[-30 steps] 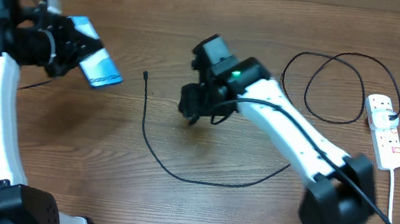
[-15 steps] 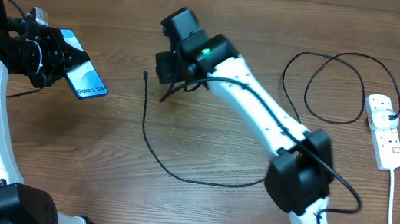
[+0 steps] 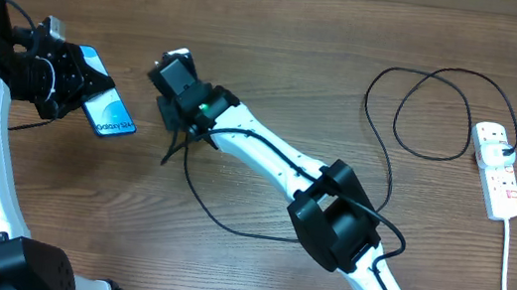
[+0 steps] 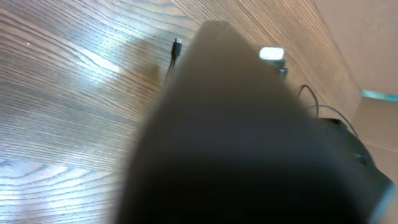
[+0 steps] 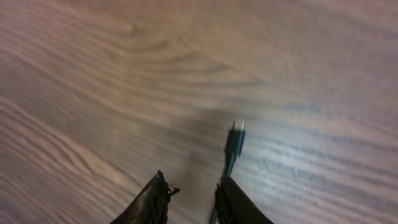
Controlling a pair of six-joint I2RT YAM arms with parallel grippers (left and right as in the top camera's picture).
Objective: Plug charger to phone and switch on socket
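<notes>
The phone (image 3: 108, 113), light blue screen up, is off the table at the left, and my left gripper (image 3: 68, 88) is shut on its middle. Its dark body (image 4: 249, 149) fills most of the left wrist view and hides the fingers. The charger (image 3: 228, 223) is a thin black cable curving across the middle of the table. In the right wrist view its plug tip (image 5: 236, 133) lies on the wood just ahead of my right gripper (image 5: 196, 186). The jaws stand apart, low over the table, with the cable running along the inner edge of one finger (image 5: 239, 202). The socket (image 3: 497, 172) lies at the far right.
The cable's far part makes a loop (image 3: 433, 113) beside the power strip. A white cord (image 3: 507, 268) runs from the strip toward the front edge. My right arm (image 3: 267, 156) stretches diagonally across the middle of the table.
My right arm has swung left across the table to the plug tip and its jaws have narrowed. The left gripper has shifted slightly with the phone, still held.
</notes>
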